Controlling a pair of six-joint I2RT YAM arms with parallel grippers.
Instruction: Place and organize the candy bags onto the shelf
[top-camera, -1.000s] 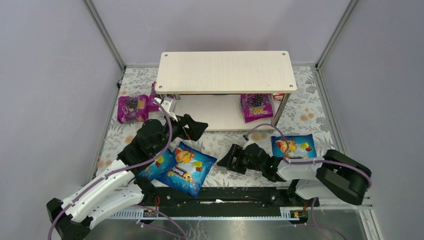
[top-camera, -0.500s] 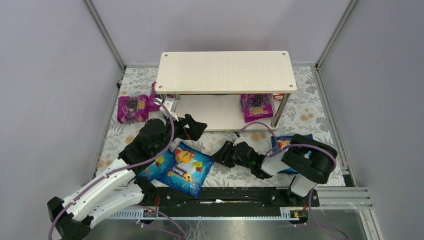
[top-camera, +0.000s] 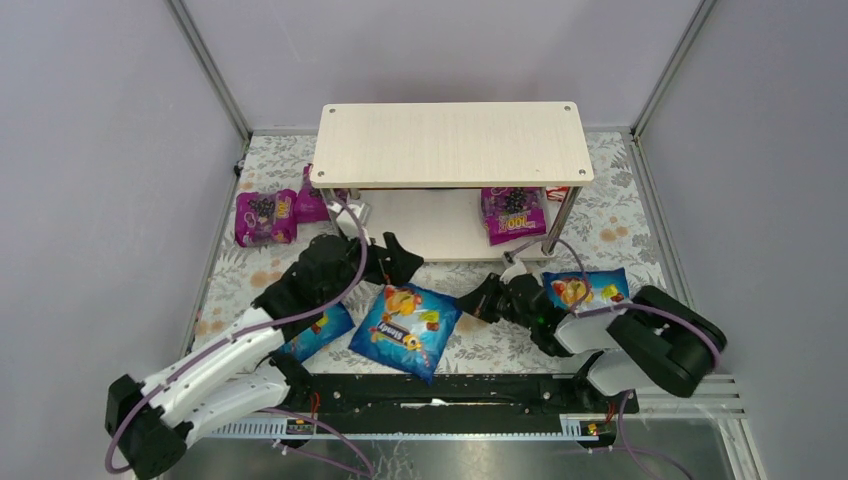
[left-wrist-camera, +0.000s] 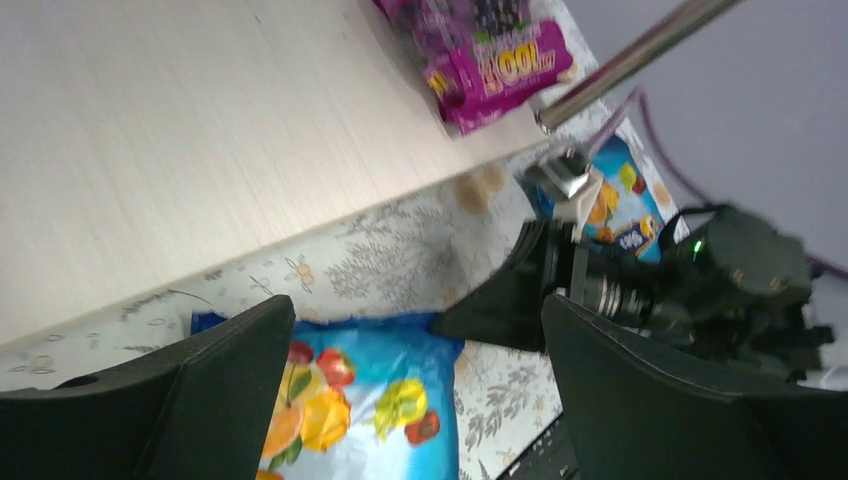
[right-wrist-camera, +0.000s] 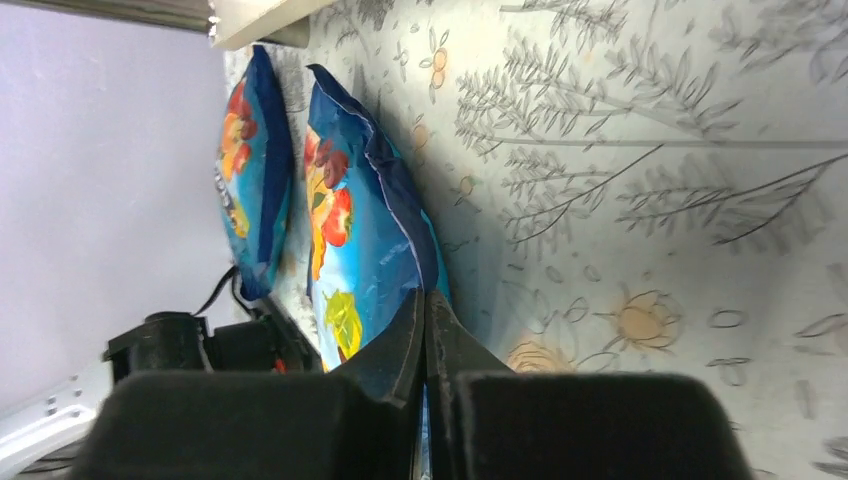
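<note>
Right gripper (top-camera: 478, 303) lies low over the table (top-camera: 610, 215), reaching toward the left arm's side. Its fingers (right-wrist-camera: 400, 335) are pressed together on the corner of the centre blue bag (top-camera: 408, 325), and in the right wrist view the thin edge seam runs in between the tips. It looks like a pinch on the flat seal (probably chosen because the puffed body would slip). The bag lies flat on the table in front of the shelf (top-camera: 450, 140), just short of the lower tier (top-camera: 430, 225), so the hold reads as a grasp for lifting or dragging it shelfward. Left gripper (top-camera: 390, 258) hovers near the front edge of the lower tier with its fingers (left-wrist-camera: 220, 390) spread wide and nothing between them. It is placed, I judge, to receive or steady the bag. The left blue bag (top-camera: 320, 333) lies partly under the left arm, just short of the centre one. The right blue bag (top-camera: 595, 288) sits beside the right arm. One magenta bag (top-camera: 513, 213) is already at the right end of the lower tier, by the post. Two magenta bags (top-camera: 262, 217) lie on the table left of the shelf. Five bags are not yet shelved; the top board is bare.
</note>
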